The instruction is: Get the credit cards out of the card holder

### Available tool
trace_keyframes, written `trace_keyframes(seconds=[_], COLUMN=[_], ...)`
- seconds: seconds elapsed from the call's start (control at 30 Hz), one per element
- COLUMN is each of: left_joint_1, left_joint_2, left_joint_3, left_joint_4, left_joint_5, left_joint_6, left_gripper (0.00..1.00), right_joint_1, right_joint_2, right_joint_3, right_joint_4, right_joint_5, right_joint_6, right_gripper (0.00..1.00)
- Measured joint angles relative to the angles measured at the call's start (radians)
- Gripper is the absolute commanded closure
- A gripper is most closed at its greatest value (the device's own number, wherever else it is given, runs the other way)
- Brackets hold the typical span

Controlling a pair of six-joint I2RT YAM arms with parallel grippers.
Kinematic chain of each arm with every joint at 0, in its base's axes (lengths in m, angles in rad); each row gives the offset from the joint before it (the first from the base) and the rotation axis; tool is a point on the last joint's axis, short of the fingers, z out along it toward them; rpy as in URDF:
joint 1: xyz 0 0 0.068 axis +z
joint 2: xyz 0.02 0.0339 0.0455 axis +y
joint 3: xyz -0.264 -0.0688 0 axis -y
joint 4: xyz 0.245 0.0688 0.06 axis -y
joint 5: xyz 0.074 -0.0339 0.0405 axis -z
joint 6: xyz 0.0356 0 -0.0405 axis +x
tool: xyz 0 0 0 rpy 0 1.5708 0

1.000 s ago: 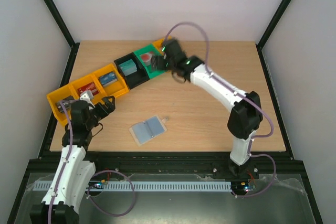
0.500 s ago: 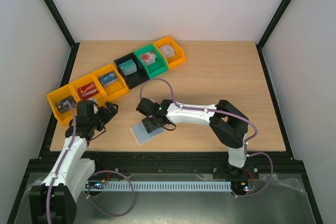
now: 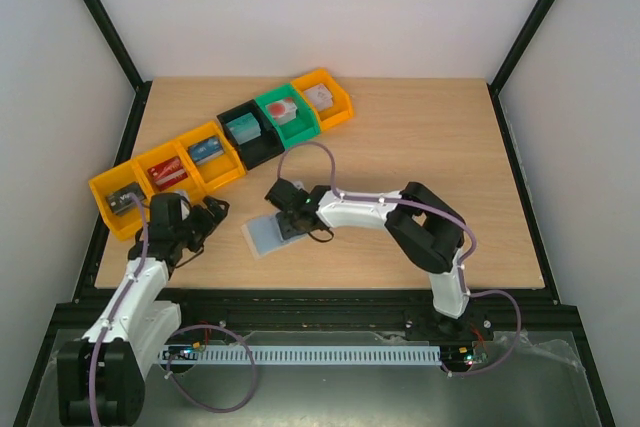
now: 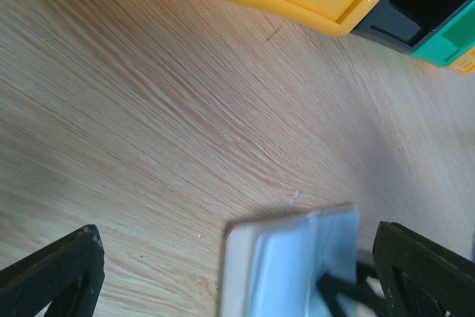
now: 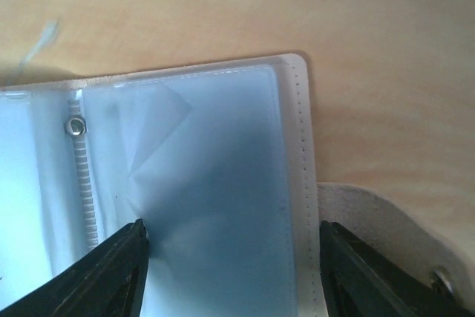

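Right gripper [image 3: 287,219] is no longer up at the green bin [image 3: 300,129] as it was 1 second ago; it now sits low over the card holder [image 3: 262,237], which has slid slightly toward the left arm. Its 2 fingers stand apart, straddling the pale blue pocket [image 5: 215,183] directly beneath them, clamped on nothing visible. The left gripper [image 3: 207,215], jaws wide apart, hovers just beside the open, flat holder. 1 whitish credit card [image 3: 285,110] lies in the green bin, well away from both grippers; no card edge shows in the pocket. Any remaining card is probably light, stiff and slick, and the holder soft and prone to sliding. Pinch the card's exposed edge at the pocket mouth while the holder is pinned.
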Motion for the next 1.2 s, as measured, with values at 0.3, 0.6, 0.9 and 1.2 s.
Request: trace_keyframes(seconds=[0.3, 0.6, 0.9, 1.2], left_joint_1=[-0.067, -0.178, -0.184, -0.227], left_joint_2=[0.106, 0.228, 0.348, 0.442], left_joint_3=[-0.04, -0.079, -0.074, -0.077], left_joint_4=[0.176, 0.404, 0.553, 0.682], left_joint_5=[0.014, -0.011, -0.077, -0.082], left_joint_6=[-0.03, -0.051, 0.065, 0.079], left_gripper=[0.01, 0.01, 0.01, 0.01], right_joint_1=[-0.152, -0.168, -0.256, -0.264], right_joint_2=[0.07, 0.046, 0.041, 0.129], right_joint_3=[0.08, 0.099, 0.145, 0.184], right_joint_4=[0.101, 0.105, 0.096, 0.099], right_joint_5=[-0.031, -0.132, -0.159, -0.252], right_joint_6=[0.04, 0.038, 0.008, -0.008], right_gripper=[0.35, 0.36, 0.47, 0.61])
